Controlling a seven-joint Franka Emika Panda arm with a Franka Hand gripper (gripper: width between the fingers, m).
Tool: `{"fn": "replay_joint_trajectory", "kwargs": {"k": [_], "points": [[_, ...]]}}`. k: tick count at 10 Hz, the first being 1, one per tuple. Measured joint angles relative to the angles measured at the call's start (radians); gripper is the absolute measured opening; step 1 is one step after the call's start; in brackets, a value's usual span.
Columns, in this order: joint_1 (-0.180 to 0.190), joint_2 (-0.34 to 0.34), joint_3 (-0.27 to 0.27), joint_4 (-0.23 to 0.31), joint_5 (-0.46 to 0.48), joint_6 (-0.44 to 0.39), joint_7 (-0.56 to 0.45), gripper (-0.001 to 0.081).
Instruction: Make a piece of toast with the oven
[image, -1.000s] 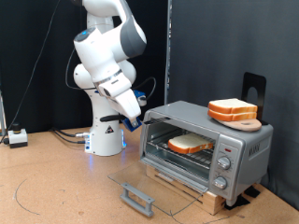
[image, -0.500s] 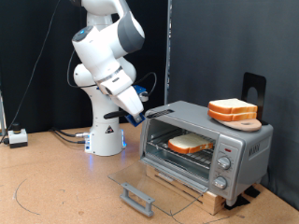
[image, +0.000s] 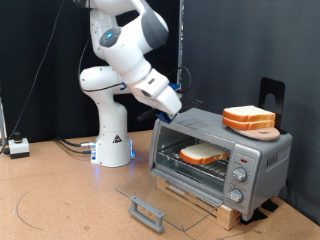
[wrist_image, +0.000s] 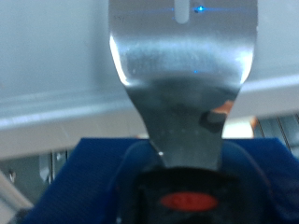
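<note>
The oven (image: 212, 127) stands at the exterior view's right with its glass door (image: 165, 192) folded down flat. Inside, on the wire rack, lies the piece of toast (image: 203, 154). My gripper (image: 171, 106) hovers just above the oven's top corner on the exterior view's left, tilted down toward it. It is shut on a metal spatula (wrist_image: 182, 65), whose dark handle sits between the blue fingers (wrist_image: 89, 182) in the wrist view. The blade points at the oven's grey top, and nothing lies on it.
A stack of matching bread slices (image: 249, 118) rests on a wooden board on the oven's roof. The door's grey bar handle (image: 147, 212) juts out over the brown table. A dark stand (image: 272, 98) rises behind the oven, and a small white box (image: 17, 147) sits far left.
The arm has swung up and toward the exterior view's right. The gripper with the spatula moved from beside the oven's opening to above its top corner.
</note>
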Motion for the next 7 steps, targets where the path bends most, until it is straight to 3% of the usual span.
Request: {"fn": "replay_joint_trajectory", "kwargs": {"k": [4, 7], "points": [[0.053, -0.089, 0.095, -0.036, 0.033, -0.004, 0.031, 0.0396], [0.077, -0.16, 0.188, -0.063, 0.07, -0.002, 0.16, 0.0396]]}}
